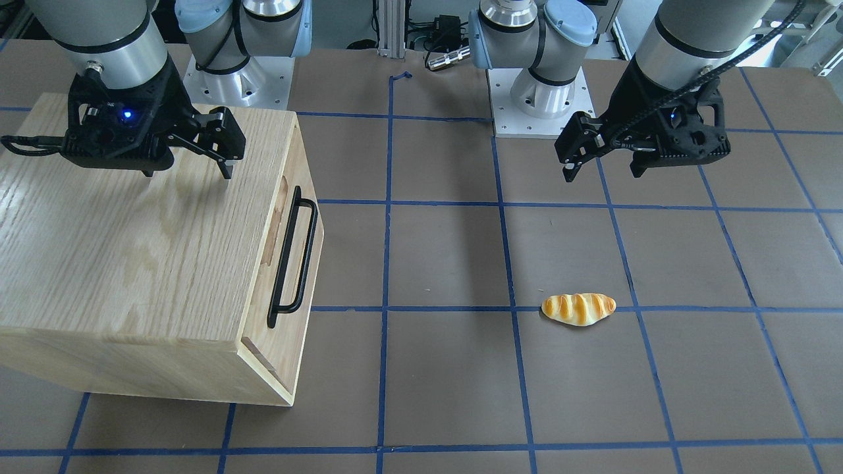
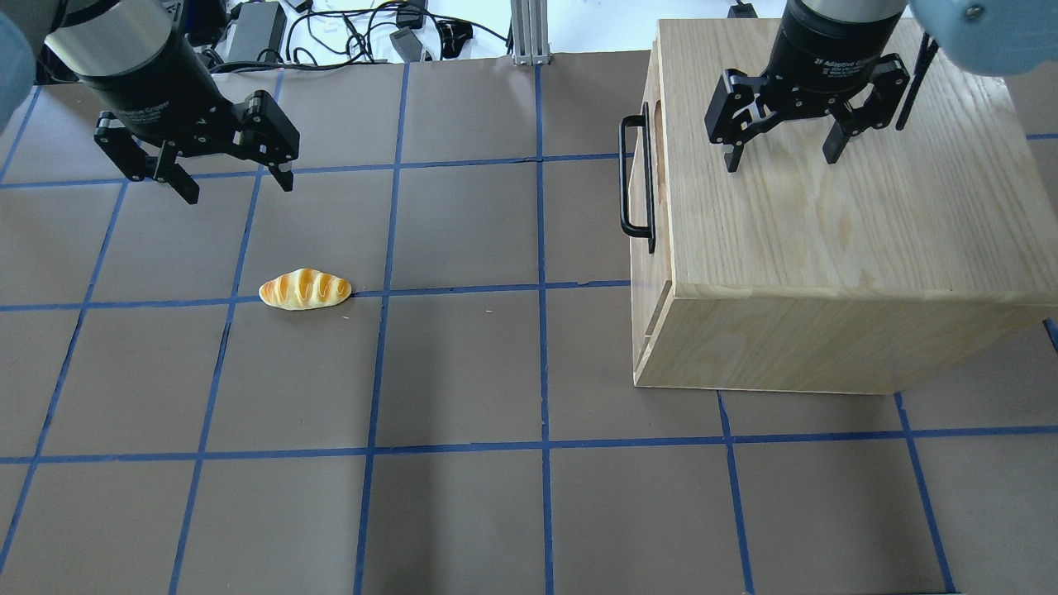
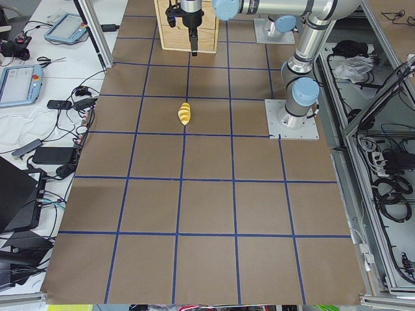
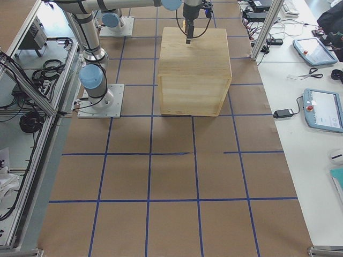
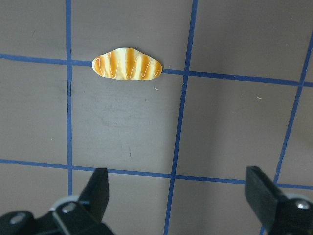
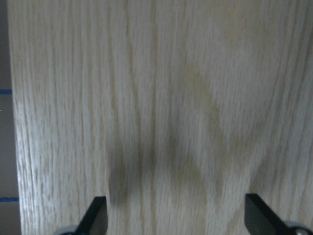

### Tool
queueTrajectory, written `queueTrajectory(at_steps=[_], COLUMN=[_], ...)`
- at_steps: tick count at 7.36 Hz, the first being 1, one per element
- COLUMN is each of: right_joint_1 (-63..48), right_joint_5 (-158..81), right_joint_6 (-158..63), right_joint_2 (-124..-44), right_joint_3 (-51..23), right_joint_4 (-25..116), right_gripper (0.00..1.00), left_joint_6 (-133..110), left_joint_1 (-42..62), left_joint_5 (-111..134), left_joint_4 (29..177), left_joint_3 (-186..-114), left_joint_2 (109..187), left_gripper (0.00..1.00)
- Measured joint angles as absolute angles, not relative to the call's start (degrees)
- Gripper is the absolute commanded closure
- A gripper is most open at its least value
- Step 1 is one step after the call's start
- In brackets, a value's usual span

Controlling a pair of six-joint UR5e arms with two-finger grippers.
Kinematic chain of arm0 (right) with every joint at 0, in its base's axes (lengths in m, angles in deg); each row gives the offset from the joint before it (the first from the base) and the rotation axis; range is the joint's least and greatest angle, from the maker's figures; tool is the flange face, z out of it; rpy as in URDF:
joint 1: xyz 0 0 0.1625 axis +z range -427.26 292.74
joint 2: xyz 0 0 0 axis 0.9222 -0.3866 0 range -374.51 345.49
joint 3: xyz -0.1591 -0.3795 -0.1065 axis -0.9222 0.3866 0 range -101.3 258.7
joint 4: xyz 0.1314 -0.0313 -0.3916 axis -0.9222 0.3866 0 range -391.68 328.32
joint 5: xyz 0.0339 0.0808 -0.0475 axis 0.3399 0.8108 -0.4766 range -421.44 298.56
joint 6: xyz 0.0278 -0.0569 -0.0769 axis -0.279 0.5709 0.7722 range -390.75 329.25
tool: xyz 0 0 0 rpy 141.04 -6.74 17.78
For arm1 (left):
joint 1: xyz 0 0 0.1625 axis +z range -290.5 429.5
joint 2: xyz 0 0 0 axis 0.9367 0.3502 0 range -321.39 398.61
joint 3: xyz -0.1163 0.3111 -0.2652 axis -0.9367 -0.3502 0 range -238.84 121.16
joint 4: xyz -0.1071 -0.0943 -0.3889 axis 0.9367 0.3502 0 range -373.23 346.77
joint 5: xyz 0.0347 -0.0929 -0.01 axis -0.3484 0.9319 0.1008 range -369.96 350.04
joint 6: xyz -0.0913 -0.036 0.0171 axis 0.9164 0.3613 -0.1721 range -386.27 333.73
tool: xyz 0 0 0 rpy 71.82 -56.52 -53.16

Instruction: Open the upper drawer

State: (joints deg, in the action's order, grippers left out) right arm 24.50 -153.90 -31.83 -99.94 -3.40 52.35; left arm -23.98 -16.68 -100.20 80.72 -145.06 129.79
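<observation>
Your R gripper (image 2: 781, 157) hangs wide open & empty over the cabinet top (image 2: 826, 223); upper drawer (image 1: 299, 164) is shut. L gripper (image 2: 240, 190): open, empty, above table (image 2: 463, 372) near bread roll (image 2: 305, 290).

text: "2F Adaptive…", partly cut off | on: right claw (image 2: 781, 157) housing

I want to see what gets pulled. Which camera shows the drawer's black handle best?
The exterior front-facing view: the black handle shows full length on the upper drawer, unblocked. Overhead shows it too, more edge-on. The left view is too far to tell. The right view and both wrist cameras miss it.
</observation>
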Motion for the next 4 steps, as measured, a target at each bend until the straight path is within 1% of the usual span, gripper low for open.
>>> queueTrajectory(at_steps=[4], right_joint_1=[24.48], right_joint_5=[-153.91], right_joint_6=[-31.86], right_joint_2=[-99.94], right_joint_3=[-3.39], right_joint_4=[52.35], right_gripper=[0.00], left_joint_6=[-23.93], left_joint_1=[-16.98], left_joint_5=[-100.23], left_joint_4=[81.95], left_joint_3=[-145.26], left_joint_2=[129.34], left_gripper=[0.00])
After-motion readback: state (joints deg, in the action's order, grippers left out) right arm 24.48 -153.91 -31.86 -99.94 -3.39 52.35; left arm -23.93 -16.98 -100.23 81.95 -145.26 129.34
